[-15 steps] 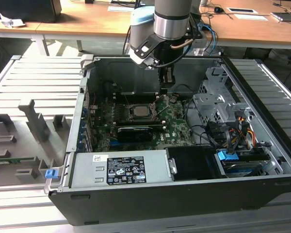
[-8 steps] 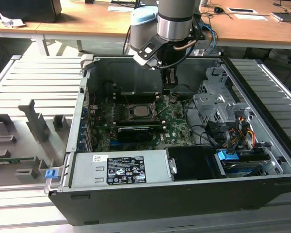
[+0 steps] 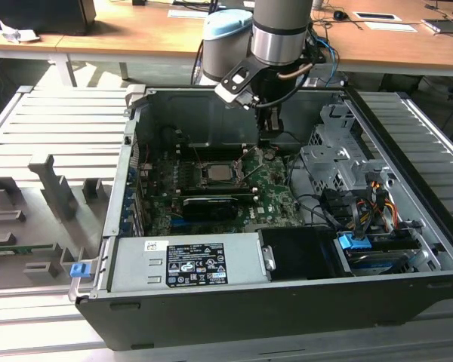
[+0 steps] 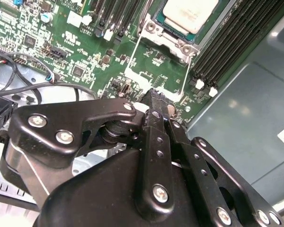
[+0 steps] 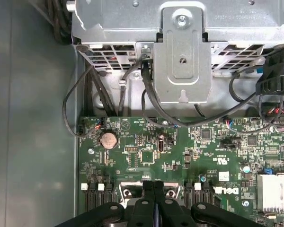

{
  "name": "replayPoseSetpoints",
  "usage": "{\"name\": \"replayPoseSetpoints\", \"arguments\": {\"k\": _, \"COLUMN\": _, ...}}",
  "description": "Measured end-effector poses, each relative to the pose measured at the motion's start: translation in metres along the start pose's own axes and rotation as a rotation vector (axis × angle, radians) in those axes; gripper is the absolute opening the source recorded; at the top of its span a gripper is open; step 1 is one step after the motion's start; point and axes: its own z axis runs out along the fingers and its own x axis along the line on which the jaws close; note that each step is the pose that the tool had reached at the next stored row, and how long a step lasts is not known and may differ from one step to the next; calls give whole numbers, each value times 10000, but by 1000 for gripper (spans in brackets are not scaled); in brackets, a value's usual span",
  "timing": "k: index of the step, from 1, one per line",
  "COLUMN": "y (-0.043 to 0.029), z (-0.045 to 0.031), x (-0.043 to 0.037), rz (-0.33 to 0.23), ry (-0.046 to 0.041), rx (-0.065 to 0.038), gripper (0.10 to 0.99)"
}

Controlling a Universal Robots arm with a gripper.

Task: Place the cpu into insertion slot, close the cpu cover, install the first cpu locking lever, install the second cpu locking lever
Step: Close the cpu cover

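Seated in socket: cpu (image 4: 188, 13), pale top up, near middle of motherboard (image 3: 275, 197), inside open case (image 3: 211, 317). Ringed by silvery cpu cover (image 4: 168, 39), apparently lying flat; locked or not, can't tell. Two thin wire levers (image 4: 188, 71) running from socket's corners out across board toward end effector (image 4: 155, 97). End effector clenched, nothing between its tips, hanging close over board just beside socket's end, on the side toward drive cage (image 3: 328, 154). Touching a lever or not: can't tell. In first wrist view, both black fingers (image 5: 146, 208) side by side over socket's edge, w/ coin cell (image 5: 108, 139) and black cables (image 5: 146, 101) further out toward board's edge by the cage. In exterior view, long black card (image 3: 210, 205) just beside socket on the side toward power supply (image 3: 189, 264), which lies along case's near edge. Case resting on grooved grey tabletop (image 3: 53, 128).
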Motion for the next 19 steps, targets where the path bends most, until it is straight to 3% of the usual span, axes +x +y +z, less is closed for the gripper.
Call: {"name": "replayPoseSetpoints", "arguments": {"k": 19, "y": 177, "z": 28, "x": 0, "rz": 0, "ry": 1, "rx": 0, "gripper": 106}}
